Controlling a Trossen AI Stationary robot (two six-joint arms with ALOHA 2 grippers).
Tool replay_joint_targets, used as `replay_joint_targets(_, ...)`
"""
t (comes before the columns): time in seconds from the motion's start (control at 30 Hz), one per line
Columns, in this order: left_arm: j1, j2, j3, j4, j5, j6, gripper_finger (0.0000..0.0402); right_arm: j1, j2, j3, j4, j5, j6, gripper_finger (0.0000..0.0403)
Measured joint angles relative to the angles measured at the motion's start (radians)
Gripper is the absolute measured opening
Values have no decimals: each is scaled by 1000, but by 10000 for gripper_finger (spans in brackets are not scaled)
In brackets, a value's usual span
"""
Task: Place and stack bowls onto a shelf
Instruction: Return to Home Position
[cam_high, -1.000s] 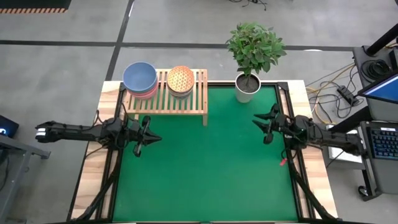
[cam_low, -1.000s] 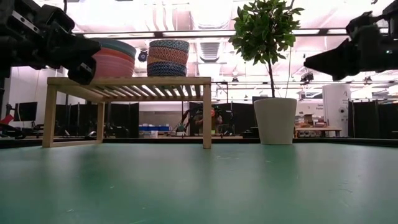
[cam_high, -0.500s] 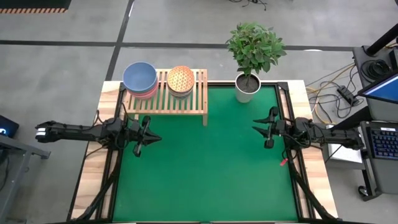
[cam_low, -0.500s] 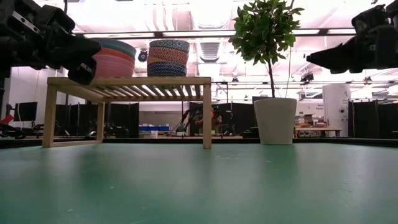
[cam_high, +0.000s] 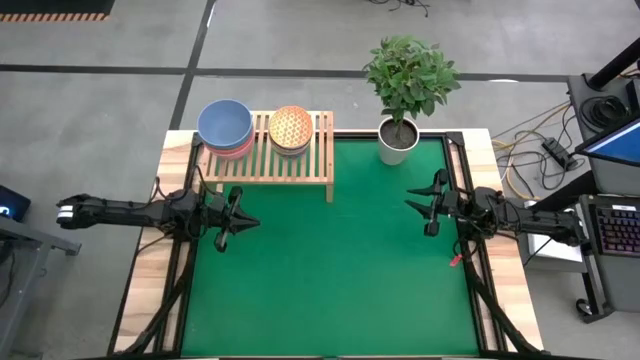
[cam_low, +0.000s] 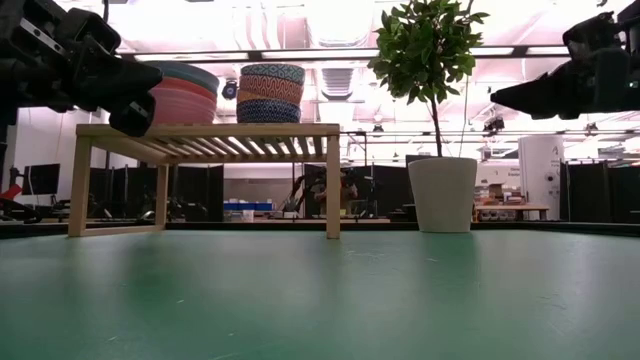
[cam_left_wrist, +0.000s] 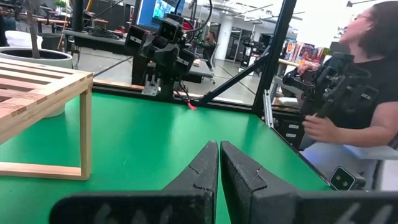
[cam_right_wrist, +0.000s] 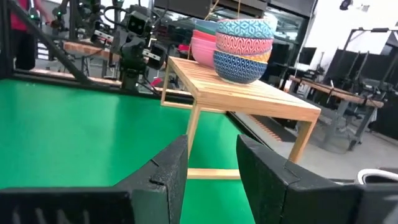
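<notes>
The light-wood shelf (cam_high: 262, 160) stands at the table's far left on short legs. Two bowl stacks sit on its slats. The left one has the slate-blue bowl (cam_high: 224, 124) on top of pink and red ones. The right one has an orange patterned bowl (cam_high: 290, 127) on top, and the low view shows this patterned stack (cam_low: 272, 95) upright. My left gripper (cam_high: 250, 221) hovers shut near the table's left edge, in front of the shelf. My right gripper (cam_high: 412, 203) hovers open near the right edge. Neither holds anything.
A white pot with a leafy plant (cam_high: 398, 140) stands on the table's far side, right of the shelf. The green mat (cam_high: 330, 270) lies between the arms. A seated person (cam_left_wrist: 354, 93) shows beyond the table's right side in the left wrist view.
</notes>
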Motion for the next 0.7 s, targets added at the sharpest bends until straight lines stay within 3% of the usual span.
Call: replay_joint_targets(0.7, 0, 1, 0, 0, 0, 0, 0, -14, 10, 1, 9, 2, 26, 122)
